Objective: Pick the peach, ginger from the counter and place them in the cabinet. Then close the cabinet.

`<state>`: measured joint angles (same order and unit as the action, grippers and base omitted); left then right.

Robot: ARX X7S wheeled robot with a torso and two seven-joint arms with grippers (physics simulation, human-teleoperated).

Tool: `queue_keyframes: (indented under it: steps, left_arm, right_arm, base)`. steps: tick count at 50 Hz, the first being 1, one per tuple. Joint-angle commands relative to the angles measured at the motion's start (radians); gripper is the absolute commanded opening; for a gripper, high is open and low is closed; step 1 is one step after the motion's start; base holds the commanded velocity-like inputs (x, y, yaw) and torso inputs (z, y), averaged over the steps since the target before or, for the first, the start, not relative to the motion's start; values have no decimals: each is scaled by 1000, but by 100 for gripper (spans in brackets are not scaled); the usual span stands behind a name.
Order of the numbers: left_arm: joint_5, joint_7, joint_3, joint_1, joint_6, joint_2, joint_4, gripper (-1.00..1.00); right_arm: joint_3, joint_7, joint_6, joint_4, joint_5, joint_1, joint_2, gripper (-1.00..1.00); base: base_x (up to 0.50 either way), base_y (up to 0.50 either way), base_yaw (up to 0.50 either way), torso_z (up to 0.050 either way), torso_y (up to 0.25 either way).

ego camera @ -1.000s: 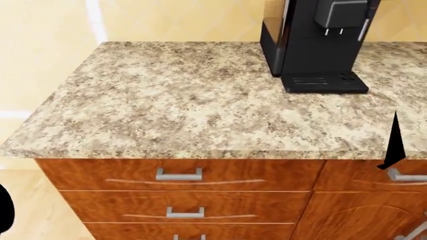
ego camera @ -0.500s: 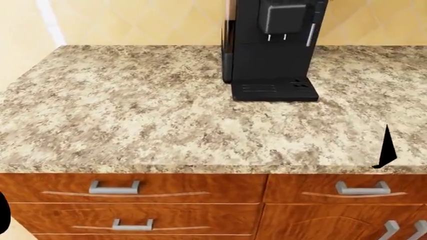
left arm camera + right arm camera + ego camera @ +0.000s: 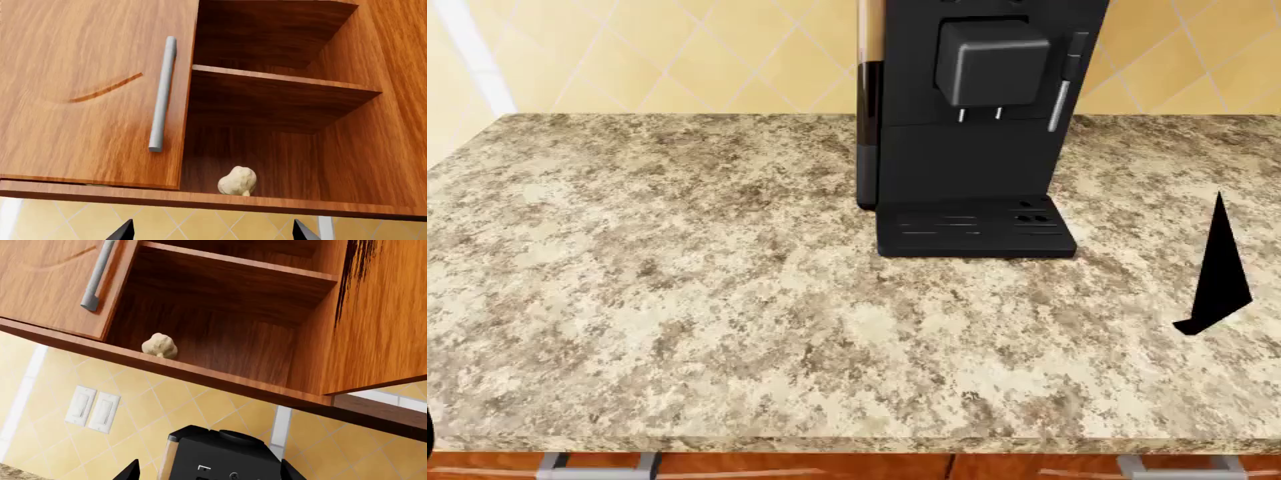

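Observation:
The ginger (image 3: 237, 181) is a pale knobby lump lying on the bottom board of the wall cabinet (image 3: 200, 199), just behind the front edge; the right wrist view shows the ginger (image 3: 159, 345) in the same cabinet (image 3: 220, 380). The peach is out of view. My left gripper (image 3: 212, 232) is open and empty, below the cabinet. My right gripper (image 3: 210, 472) is also open and empty, low under the cabinet. In the head view one black fingertip (image 3: 1218, 270) of the right gripper stands over the speckled counter (image 3: 694, 300).
A black coffee machine (image 3: 968, 130) stands at the counter's back middle, and its top (image 3: 227, 455) shows under the cabinet. The cabinet's left door (image 3: 87, 90) is shut, its right door (image 3: 380, 315) swung open. A double light switch (image 3: 93, 410) sits on the tiled wall.
The head view has shifted: the counter now fills it, the drawers have dropped almost out of sight, and the coffee machine sits nearer the middle. The right fingertip stays at the right edge.

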<state>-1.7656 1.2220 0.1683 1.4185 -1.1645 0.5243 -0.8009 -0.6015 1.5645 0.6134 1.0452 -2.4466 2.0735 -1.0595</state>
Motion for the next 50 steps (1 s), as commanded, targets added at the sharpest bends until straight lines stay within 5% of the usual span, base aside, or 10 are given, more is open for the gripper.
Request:
queue_keyframes:
  steps: [1, 21, 50]
  left_arm:
    - [-6, 1, -1, -3, 11, 10, -2, 100]
    - [-8, 1, -8, 1, 24, 26, -2, 100]
    - [-10, -1, -20, 5, 42, 44, -1, 100]
  right_arm:
    - [2, 0, -9, 1, 5, -5, 1, 100]
    - [-31, -2, -20, -1, -1, 24, -2, 100]
    - [-71, -5, -43, -2, 14, 55, -1, 100]
  base:
    - [250, 1, 0, 0, 0]
    - [275, -62, 0, 0, 1]
    - [18, -82, 0, 0, 0]
